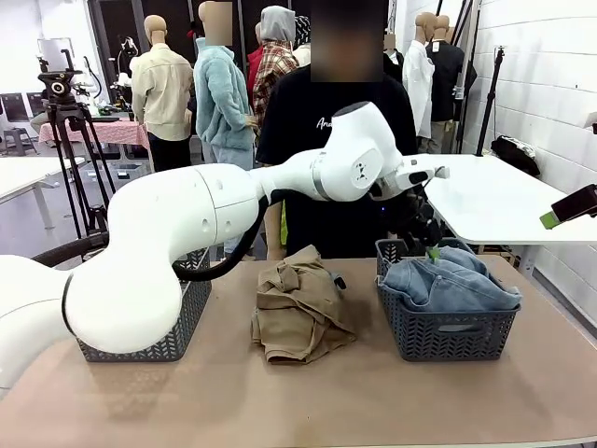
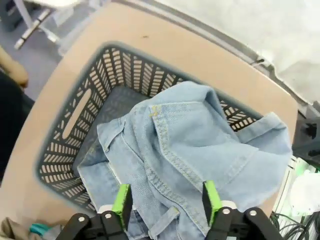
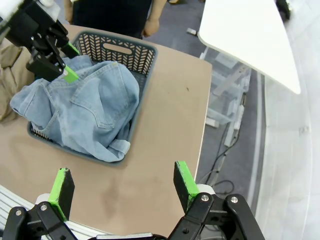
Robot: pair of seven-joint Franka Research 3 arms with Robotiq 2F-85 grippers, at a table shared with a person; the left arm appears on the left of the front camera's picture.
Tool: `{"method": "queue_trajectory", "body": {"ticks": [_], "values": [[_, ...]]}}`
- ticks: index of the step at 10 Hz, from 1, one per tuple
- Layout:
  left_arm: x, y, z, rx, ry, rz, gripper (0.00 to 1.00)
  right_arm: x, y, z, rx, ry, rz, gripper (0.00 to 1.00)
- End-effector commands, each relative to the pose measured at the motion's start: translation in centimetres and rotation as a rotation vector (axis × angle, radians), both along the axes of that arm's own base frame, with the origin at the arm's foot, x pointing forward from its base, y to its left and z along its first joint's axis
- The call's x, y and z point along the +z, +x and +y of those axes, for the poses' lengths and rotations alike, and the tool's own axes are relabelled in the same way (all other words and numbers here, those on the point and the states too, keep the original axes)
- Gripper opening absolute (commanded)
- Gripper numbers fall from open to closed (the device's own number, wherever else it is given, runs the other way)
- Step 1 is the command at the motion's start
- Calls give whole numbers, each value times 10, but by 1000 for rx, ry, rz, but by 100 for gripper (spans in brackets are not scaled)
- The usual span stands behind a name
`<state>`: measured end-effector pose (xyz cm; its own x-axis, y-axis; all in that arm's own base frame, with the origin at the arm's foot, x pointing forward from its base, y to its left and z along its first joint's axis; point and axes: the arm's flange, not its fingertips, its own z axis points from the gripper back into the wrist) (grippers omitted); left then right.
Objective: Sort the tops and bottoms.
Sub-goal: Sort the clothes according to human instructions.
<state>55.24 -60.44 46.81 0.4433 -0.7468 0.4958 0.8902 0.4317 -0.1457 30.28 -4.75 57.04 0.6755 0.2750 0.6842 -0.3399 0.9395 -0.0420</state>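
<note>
Over the brown table (image 1: 373, 401), the left gripper (image 2: 166, 196) holds its jaws spread above the jeans (image 2: 190, 135), which lie heaped in the right basket (image 2: 75, 115) (bottoms seem to belong there). Left of it, the tan top (image 1: 298, 303) lies loose on the table, likely meant for the left basket (image 1: 191, 313). At the right, the right gripper (image 3: 122, 186) hangs wide open, clear of the work.

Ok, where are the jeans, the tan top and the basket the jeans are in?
jeans (image 1: 452, 280): front view, middle of the denim heap.
tan top (image 1: 298, 313): front view, middle of the crumpled cloth.
basket (image 1: 420, 338): front view, its near lattice wall.
</note>
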Motion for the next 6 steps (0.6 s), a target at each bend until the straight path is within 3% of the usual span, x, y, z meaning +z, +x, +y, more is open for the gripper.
{"method": "queue_trajectory", "body": {"ticks": [1,6], "values": [[24,13,-18,-43,-12,-35,78,-1,4,0,4,8,-11,100],[22,-8,-3,-30,-21,-27,78,-1,4,0,4,8,-11,100]]}}
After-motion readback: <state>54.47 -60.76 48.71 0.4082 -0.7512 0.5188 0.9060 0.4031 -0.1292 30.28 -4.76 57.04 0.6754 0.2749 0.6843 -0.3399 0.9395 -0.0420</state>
